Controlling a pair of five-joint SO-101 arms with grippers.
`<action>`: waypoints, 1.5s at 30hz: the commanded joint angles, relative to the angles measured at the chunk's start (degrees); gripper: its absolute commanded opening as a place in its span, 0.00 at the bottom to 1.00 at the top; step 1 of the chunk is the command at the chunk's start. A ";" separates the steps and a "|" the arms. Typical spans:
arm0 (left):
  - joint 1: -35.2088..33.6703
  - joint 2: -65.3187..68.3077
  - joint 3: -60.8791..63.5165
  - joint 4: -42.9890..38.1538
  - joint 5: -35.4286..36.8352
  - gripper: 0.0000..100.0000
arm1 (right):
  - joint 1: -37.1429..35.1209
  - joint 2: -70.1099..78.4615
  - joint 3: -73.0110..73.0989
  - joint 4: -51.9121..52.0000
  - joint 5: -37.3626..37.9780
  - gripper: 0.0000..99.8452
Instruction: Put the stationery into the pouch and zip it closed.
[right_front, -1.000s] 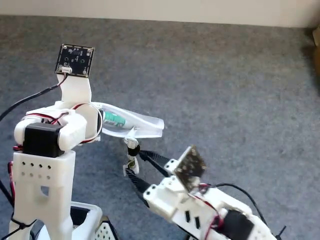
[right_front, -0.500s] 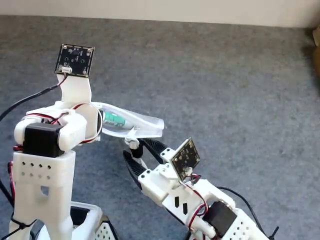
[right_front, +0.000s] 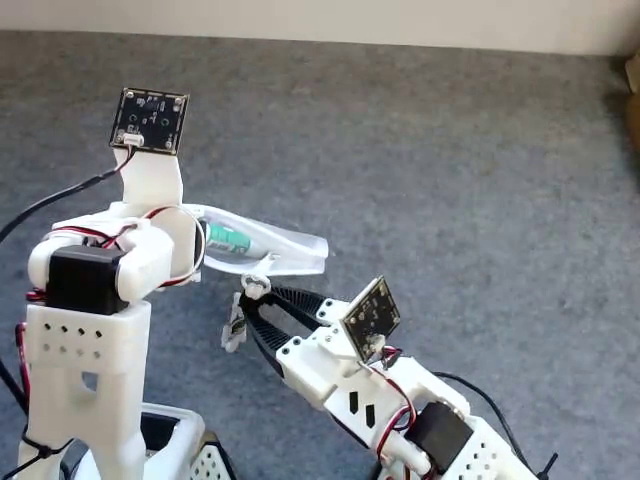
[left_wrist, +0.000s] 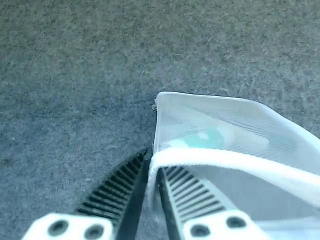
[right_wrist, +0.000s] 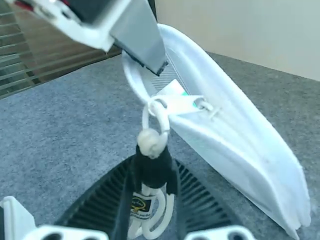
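A white mesh pouch (right_front: 290, 245) (left_wrist: 240, 130) (right_wrist: 235, 135) hangs just above the grey carpet. It holds a green-and-white stationery item (right_front: 228, 238) (left_wrist: 205, 137). My left gripper (left_wrist: 152, 162) is shut on the pouch's rim at one end. A black zipper pull (right_front: 238, 322) (right_wrist: 150, 170) with a white bead and cord hangs from the slider (right_wrist: 186, 103). My right gripper (right_front: 248, 302) (right_wrist: 151, 165) is shut on that pull, just below the pouch's near edge.
The left arm's white body (right_front: 85, 330) stands tall at the near left and hides its own fingers in the high view. Bare grey carpet (right_front: 480, 180) spreads to the right and back. A pale wall (right_front: 350, 18) runs along the far edge.
My right gripper closed on the zipper pull at the pouch's edge. The left arm and pouch stayed put.
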 joint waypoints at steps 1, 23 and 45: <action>-0.84 1.71 0.92 -0.18 -0.09 0.01 | 0.22 0.40 -0.92 -1.63 0.70 0.01; -0.84 1.71 1.45 0.09 -0.09 0.01 | 0.66 0.31 -1.10 -1.71 0.97 0.00; -0.57 1.63 -0.57 -0.26 -11.78 0.23 | 3.65 12.35 -34.68 44.09 10.29 0.00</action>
